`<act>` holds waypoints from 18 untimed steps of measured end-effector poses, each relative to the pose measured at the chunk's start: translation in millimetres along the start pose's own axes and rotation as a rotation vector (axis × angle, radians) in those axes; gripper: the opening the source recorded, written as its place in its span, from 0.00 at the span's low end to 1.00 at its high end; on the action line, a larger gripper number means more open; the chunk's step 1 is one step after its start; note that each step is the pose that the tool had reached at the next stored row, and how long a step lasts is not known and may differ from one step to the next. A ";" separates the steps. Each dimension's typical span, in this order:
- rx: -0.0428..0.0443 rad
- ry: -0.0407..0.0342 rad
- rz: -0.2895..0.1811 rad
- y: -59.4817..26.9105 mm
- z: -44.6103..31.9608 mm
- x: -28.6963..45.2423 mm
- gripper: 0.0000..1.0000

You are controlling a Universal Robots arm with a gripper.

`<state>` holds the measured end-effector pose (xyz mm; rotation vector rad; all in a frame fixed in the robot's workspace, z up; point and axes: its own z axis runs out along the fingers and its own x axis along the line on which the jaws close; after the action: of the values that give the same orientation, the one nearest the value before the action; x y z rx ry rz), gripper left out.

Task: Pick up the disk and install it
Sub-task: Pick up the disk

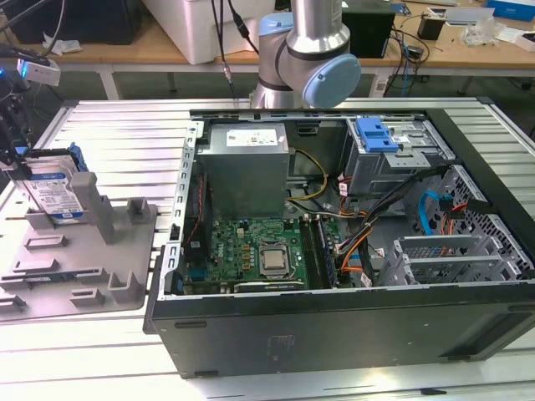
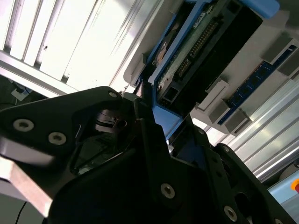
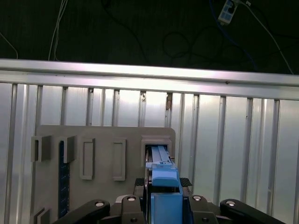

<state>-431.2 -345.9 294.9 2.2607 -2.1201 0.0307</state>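
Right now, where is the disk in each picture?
Exterior view: the disk stands on edge in the grey holder, at the exterior view's left.
First wrist view: the disk shows its blue carrier edge, standing in a slot of the grey holder.
Second wrist view: the disk is seen edge-on, framed in blue.
Shared landmark: the ribbed metal table.

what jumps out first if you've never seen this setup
The big open computer case sits in the middle of the exterior view, its green motherboard laid bare. At the exterior view's left, the disk stands upright in a grey fixture. In the first wrist view the end effector hangs right at the disk.
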 end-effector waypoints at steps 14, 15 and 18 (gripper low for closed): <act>0.0002 0.0004 0.000 0.1 -6.8 0.3 0.37; 0.0003 0.0004 0.000 0.1 -6.8 0.3 0.37; 0.0001 0.0007 0.000 0.2 -7.0 0.3 0.37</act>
<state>-431.3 -345.9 301.9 2.2603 -2.1198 0.0315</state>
